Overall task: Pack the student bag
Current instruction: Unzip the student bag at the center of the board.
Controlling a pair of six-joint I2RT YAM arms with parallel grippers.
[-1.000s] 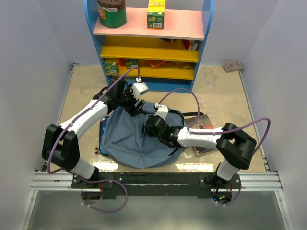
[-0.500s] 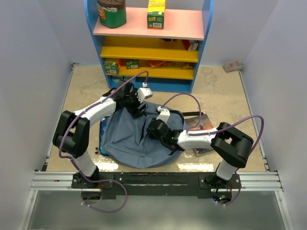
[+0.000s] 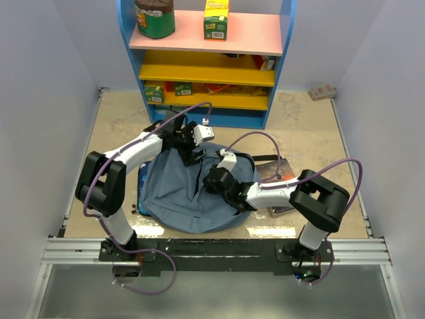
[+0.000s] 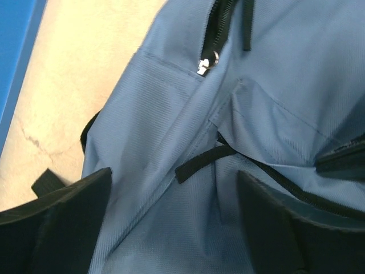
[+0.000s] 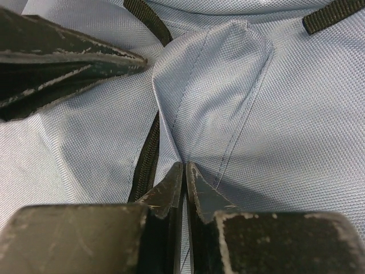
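Note:
The grey-blue student bag [image 3: 179, 196] lies flat in the middle of the table. My left gripper [image 3: 193, 150] hovers open over the bag's far edge. In the left wrist view [image 4: 174, 228] its fingers [image 4: 57, 228] straddle the fabric below a black pull tab [image 4: 202, 162] and a zipper slider [image 4: 206, 64]. My right gripper [image 3: 217, 180] is on the bag's right part. In the right wrist view [image 5: 184, 169] it is shut, pinching a fold of bag fabric [image 5: 222, 97] beside the black zipper [image 5: 147, 160]. A finger of the left gripper [image 5: 63, 57] shows there at the upper left.
A dark book [image 3: 282, 174] lies right of the bag, partly under my right arm. A dark-blue pencil case [image 3: 141, 189] sticks out at the bag's left edge. A blue shelf unit [image 3: 206, 73] with boxes and a jar stands behind. A small box [image 3: 322, 92] is at the far right.
My left gripper has moved right, a little toward the front and down at the bag's far edge. My right gripper has closed on the fabric, with its forearm shifting slightly.

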